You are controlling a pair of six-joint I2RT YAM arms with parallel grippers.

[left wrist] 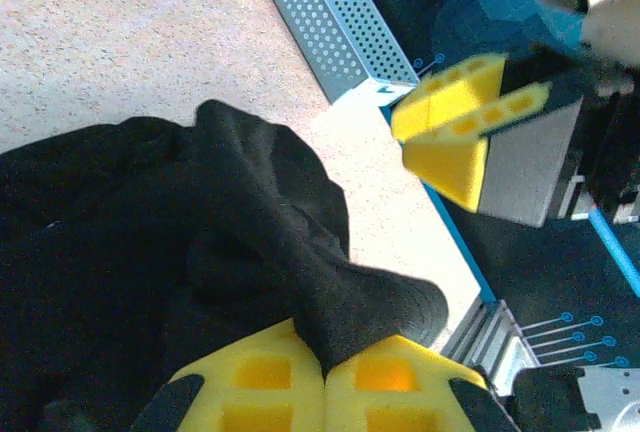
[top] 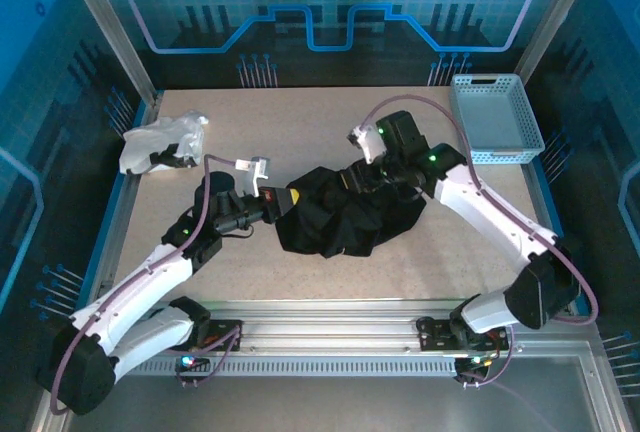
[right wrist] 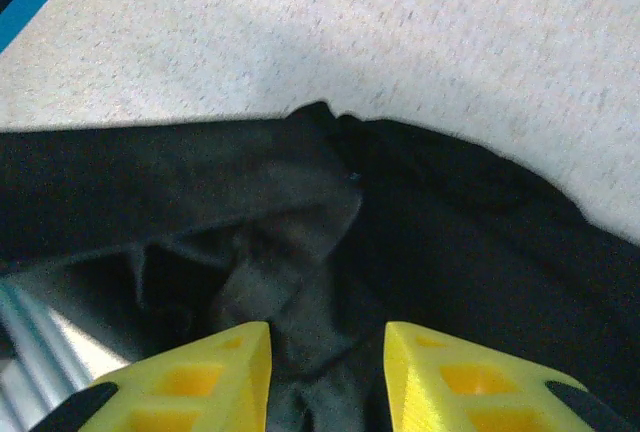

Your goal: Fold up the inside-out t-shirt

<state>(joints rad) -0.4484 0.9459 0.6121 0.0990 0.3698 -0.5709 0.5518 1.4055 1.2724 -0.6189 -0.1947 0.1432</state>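
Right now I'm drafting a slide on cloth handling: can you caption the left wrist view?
Left claw shut on a fold of the black t-shirt, blue basket beyond on the table.

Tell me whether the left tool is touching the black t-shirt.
Touching. In the left wrist view the left tool is shut on a fold of the black t-shirt, with the cloth pinched right where it closes.

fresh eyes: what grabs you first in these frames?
A crumpled black t-shirt sits heaped at the middle of the table, both arms meeting over it. The left gripper is shut on a fold at its left edge; the right gripper hovers open over its far side. A clear plastic bag lies far left, a blue basket far right.
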